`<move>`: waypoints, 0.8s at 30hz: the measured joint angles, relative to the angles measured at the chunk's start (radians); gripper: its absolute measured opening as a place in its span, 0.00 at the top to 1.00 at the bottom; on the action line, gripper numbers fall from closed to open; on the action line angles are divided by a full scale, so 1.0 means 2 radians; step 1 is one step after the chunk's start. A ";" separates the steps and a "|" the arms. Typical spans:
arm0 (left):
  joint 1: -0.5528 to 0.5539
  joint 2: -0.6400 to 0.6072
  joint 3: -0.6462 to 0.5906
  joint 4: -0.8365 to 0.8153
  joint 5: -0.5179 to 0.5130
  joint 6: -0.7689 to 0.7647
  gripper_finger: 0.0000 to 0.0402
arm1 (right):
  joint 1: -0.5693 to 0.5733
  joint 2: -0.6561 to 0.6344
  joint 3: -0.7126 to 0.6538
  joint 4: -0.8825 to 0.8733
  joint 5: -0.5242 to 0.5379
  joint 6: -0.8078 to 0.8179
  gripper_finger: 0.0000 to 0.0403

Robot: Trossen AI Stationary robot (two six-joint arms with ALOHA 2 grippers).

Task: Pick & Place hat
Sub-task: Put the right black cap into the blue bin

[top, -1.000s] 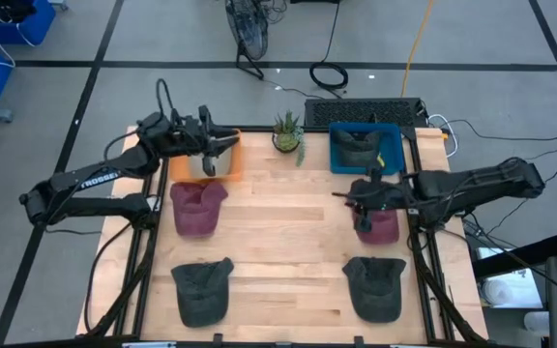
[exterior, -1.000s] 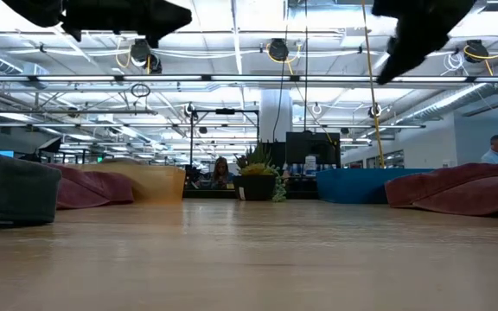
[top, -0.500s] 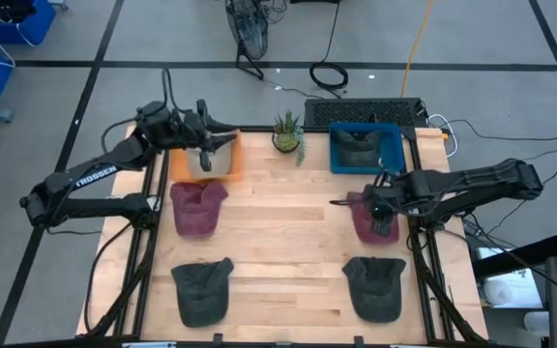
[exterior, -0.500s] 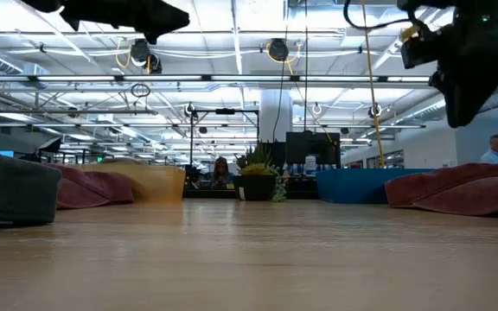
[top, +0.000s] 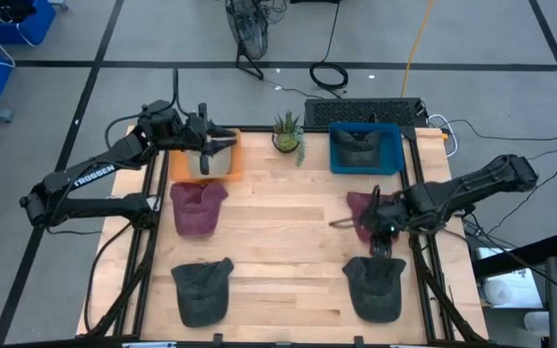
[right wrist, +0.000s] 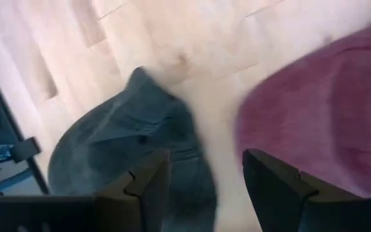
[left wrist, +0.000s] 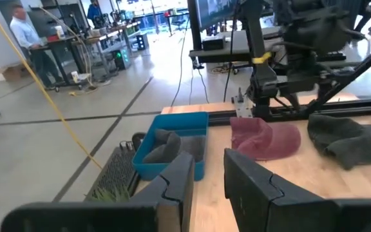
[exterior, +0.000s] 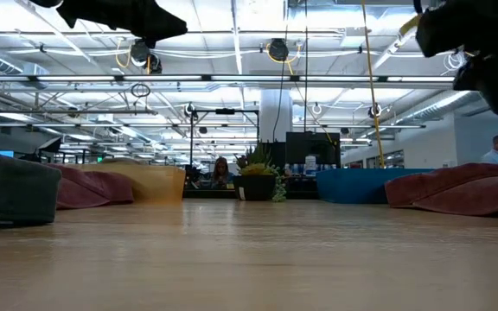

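On the right half of the wooden table lie a maroon hat [top: 366, 213] and, nearer the front edge, a grey hat [top: 373, 288]. My right gripper [top: 386, 242] hovers open above the gap between them; its wrist view shows the grey hat [right wrist: 134, 122] and the maroon hat [right wrist: 321, 109] below its fingers. My left gripper [top: 220, 145] hangs over the orange bin [top: 201, 162] at the far left, fingers slightly apart with nothing between them [left wrist: 208, 164]. A second maroon hat [top: 197, 208] and a second grey hat [top: 201, 290] lie flat on the left half.
A blue bin [top: 364, 147] at the far right holds a grey hat. A small potted plant [top: 286, 135] stands between the two bins. Bare wood lies in the table's middle [top: 283, 242]. People show in the room beyond the table.
My right gripper has swung from over the far part of the right maroon hat toward the table's near edge and now hangs between that hat and the grey one. The hats lie where they were.
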 joint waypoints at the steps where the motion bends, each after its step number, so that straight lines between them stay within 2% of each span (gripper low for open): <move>1: 0.000 0.000 0.000 -0.001 0.000 -0.003 0.77 | 0.017 0.003 0.000 0.006 0.004 0.014 0.56; 8: -0.001 0.000 0.000 -0.022 0.000 -0.048 0.77 | 0.146 0.042 0.000 0.056 0.050 0.111 0.56; 13: -0.009 0.000 0.000 -0.037 -0.005 -0.072 0.77 | 0.212 0.083 0.000 0.096 0.065 0.154 0.56; 19: -0.031 0.001 0.000 0.018 -0.009 -0.083 0.77 | 0.253 0.117 0.000 0.107 0.050 0.183 0.55; 24: -0.044 0.004 0.000 0.072 -0.010 -0.084 0.77 | 0.264 0.114 0.000 0.108 0.051 0.177 0.50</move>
